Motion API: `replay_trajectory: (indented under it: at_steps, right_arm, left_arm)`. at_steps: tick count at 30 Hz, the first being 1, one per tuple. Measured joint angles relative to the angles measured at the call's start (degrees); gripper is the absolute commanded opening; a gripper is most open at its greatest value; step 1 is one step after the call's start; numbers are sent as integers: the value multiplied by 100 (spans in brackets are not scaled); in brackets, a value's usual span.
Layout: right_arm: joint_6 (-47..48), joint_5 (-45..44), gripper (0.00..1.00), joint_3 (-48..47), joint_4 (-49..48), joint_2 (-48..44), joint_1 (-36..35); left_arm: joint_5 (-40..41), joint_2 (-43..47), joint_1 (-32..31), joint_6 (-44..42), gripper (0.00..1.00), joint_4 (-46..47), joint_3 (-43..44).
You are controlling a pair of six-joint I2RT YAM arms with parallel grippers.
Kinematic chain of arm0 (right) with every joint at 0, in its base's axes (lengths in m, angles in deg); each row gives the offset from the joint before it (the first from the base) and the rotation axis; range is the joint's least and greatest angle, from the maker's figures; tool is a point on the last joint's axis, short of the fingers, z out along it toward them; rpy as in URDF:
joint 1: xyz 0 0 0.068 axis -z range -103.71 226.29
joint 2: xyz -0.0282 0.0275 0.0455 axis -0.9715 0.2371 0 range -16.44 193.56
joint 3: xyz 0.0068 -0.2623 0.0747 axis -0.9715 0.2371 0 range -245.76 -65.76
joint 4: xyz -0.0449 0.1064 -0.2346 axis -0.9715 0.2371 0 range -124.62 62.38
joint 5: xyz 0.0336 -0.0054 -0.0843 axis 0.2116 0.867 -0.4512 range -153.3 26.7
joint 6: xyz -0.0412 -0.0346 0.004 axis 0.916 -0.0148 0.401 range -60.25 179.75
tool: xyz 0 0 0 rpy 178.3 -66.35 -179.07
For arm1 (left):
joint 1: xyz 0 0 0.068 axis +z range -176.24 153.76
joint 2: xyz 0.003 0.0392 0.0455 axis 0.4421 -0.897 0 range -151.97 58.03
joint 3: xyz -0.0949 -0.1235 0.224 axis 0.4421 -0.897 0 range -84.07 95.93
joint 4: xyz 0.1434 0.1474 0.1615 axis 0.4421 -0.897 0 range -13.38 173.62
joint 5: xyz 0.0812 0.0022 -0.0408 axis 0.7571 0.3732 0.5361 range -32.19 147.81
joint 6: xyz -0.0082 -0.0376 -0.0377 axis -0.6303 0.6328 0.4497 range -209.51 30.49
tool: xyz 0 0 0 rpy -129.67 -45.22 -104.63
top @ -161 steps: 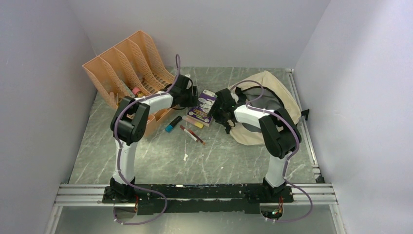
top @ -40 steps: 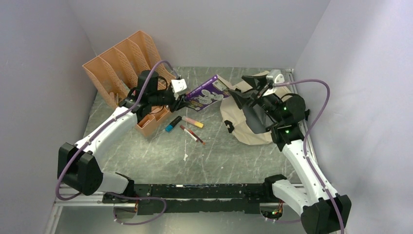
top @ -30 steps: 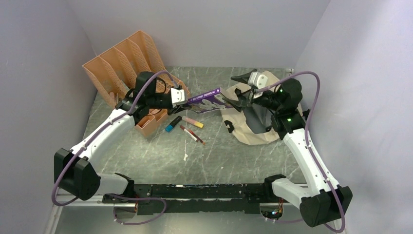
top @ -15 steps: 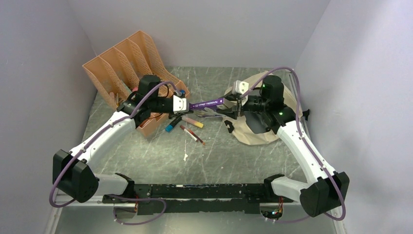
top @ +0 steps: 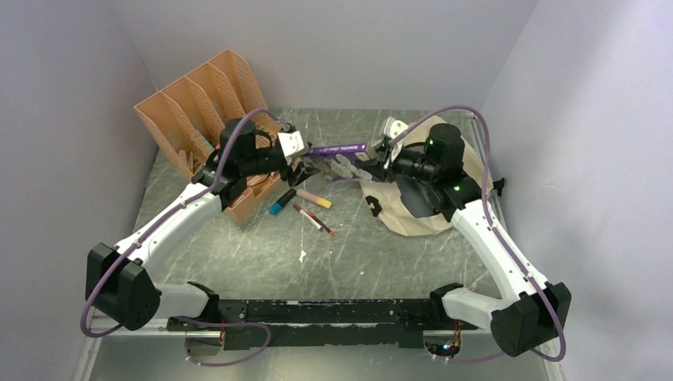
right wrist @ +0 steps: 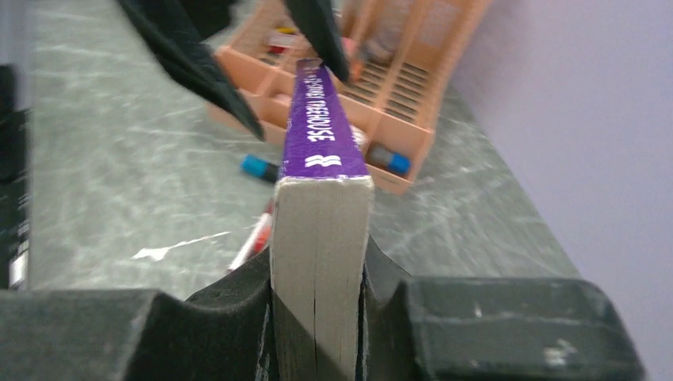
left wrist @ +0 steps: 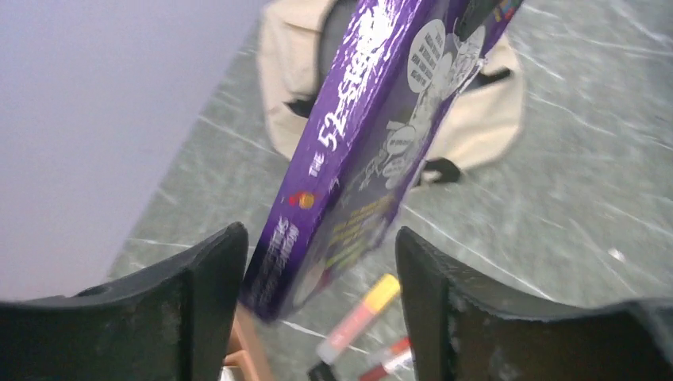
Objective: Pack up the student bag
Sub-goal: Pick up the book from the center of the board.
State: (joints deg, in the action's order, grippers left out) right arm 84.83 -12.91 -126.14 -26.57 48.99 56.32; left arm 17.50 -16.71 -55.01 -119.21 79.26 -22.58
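R wrist cam. My R gripper [right wrist: 317, 294] fills the bottom edge, black pads pressed on both faces of a purple book [right wrist: 321, 135]. I see the book end-on: page block toward the lens, spine up, white lettering "TREEHOUSE". It runs away from the cam to the L gripper [right wrist: 301, 107], whose two dark fingers stand spread either side of the far end; contact I can't tell. Below is the grey marbled table [right wrist: 103, 159] w/ a blue-capped marker [right wrist: 258, 167], a red pen [right wrist: 252, 238] partly hidden by the book, and a white scrap [right wrist: 163, 252]. Behind: orange file organizer [right wrist: 405, 95], items in its slots blurred. Lilac wall [right wrist: 571, 119] at right.
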Motion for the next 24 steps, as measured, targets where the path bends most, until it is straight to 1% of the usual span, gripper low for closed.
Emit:
replay_trajectory:
  at_steps: [3,4,5,6,10,11,14,17,19,21,24]
  right_arm:
    - [-568,-1176,0,11,-275,-83,-24]
    - [-776,-1722,0,11,-367,-103,-26]
    - [-920,-2162,0,11,-435,-118,-17]
    - [-1176,-2815,0,11,-503,-142,11]
    - [-2090,-4575,0,11,-404,-275,63]
    - [-2352,-4962,0,11,-299,-332,66]
    - [-3023,-5866,0,0,96,-509,66]
    - [-3556,-6402,0,-116,579,-568,68]
    - [-3766,-6492,0,-177,802,-568,68]
    - [-3886,-6376,0,-177,922,-586,68]
    - [-3980,-6015,0,-184,1075,-623,83]
  left_arm:
    - [538,17,-7,892,94,671,0]
    - [763,31,-7,1281,97,866,0]
    - [925,37,-7,1556,97,970,0]
    - [1128,39,-9,1919,97,1104,0]
    - [1773,-31,-11,3136,93,1261,70]
    - [1891,-125,-13,3517,91,1252,173]
    - [2009,-496,-20,4529,88,1272,483]
    - [2068,-809,-98,5480,88,1386,555]
    - [2159,-949,-278,5989,88,1519,496]
    - [2197,-997,-533,6227,91,1613,439]
    - [2065,-975,-761,6192,96,1753,437]
